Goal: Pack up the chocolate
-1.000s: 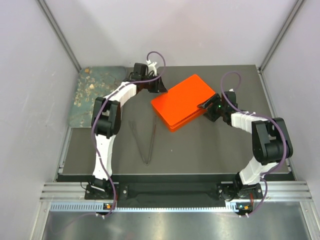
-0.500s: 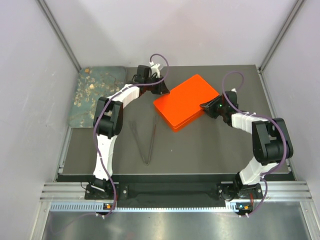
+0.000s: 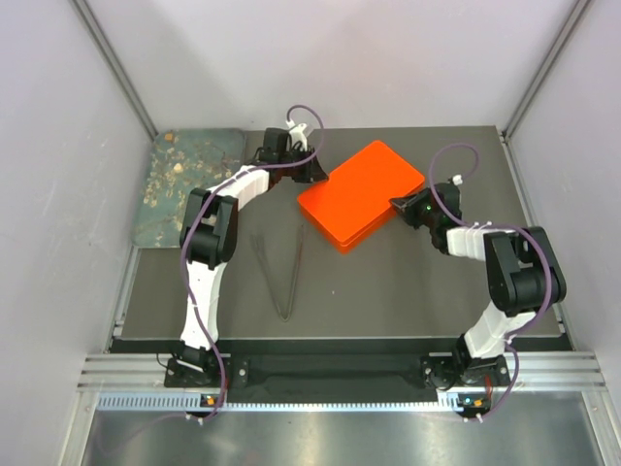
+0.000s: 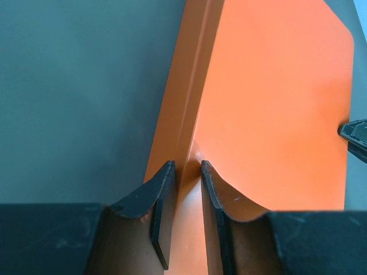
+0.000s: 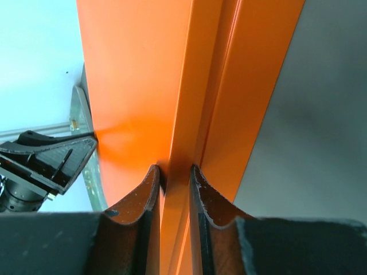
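Since the box (image 3: 361, 194) is closed, the coming move turns on its lid, and both hands already sit on it. Seen from above, its long axis runs from 8 o'clock to 2 o'clock. The left hand (image 3: 310, 173) is on the long side at about 10 o'clock from its centre, and the right hand (image 3: 400, 206) is on the opposite long side at about 4 o'clock. In each wrist view the hand is narrow, with one finger on either side of the orange rim and pressed to it, so each looks to be pinching the box's edge rather than holding anything loose.

The chocolate (image 3: 179, 165) shows only as small pale and brown lumps scattered on the tray (image 3: 146, 209) at the surface's far-left corner, well apart from the box at its 9 o'clock. It lies beyond the left hand, so the left arm is the nearer one. What the box holds cannot be told.

Tongs (image 3: 286, 267) lie untouched on the surface at the box's 7 o'clock, between the two arms. I judge the lid must come off before any piece goes in.
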{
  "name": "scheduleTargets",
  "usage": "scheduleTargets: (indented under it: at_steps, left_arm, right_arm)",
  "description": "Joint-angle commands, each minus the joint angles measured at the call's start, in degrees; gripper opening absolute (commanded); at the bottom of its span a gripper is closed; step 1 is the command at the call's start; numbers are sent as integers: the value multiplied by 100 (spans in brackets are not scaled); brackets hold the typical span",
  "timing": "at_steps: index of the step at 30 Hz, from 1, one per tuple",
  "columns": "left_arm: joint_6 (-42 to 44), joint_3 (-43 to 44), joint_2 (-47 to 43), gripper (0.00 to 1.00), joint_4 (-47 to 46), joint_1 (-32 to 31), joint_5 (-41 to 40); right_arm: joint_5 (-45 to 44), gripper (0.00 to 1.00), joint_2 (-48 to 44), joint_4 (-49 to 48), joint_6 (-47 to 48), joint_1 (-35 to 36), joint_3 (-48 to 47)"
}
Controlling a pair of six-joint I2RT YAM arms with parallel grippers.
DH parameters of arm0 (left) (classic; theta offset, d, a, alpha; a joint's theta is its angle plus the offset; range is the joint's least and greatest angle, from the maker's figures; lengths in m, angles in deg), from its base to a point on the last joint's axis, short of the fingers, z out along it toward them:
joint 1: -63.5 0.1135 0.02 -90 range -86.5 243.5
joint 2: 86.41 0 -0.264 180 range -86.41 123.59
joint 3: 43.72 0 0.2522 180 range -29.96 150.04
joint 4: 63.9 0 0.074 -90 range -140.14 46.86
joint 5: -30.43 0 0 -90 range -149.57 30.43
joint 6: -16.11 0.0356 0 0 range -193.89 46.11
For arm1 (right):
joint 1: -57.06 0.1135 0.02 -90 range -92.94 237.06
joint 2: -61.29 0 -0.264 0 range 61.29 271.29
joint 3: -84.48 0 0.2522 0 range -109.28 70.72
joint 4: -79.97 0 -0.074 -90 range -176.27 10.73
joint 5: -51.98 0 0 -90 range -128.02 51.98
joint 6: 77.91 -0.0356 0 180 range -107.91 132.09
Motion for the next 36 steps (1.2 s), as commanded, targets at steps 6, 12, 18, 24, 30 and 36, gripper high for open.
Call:
scheduleTargets:
  at_steps: [6,12,18,24,30,36]
  left_arm:
    - [-388,-180,-157,31,425,-255,411]
    - [-669,-119,-359,40,495,-159,252]
    - [-512,84,-579,48,1198,114,121]
    - [463,312,-562,54,2129,149,-125]
    - [658,277,-570,49,2367,149,-152]
    - [360,137,-650,42,2060,149,-12]
  right_arm:
    - [-1151,4,448,2357,461,377,-477]
    - [-1266,2,598,2291,180,492,-453]
    - [-1056,4,404,1833,92,325,-162]
    - [-739,11,308,1649,241,167,-241]
    - [-564,23,70,1561,505,158,-521]
    - [-186,41,-79,1692,839,166,-917]
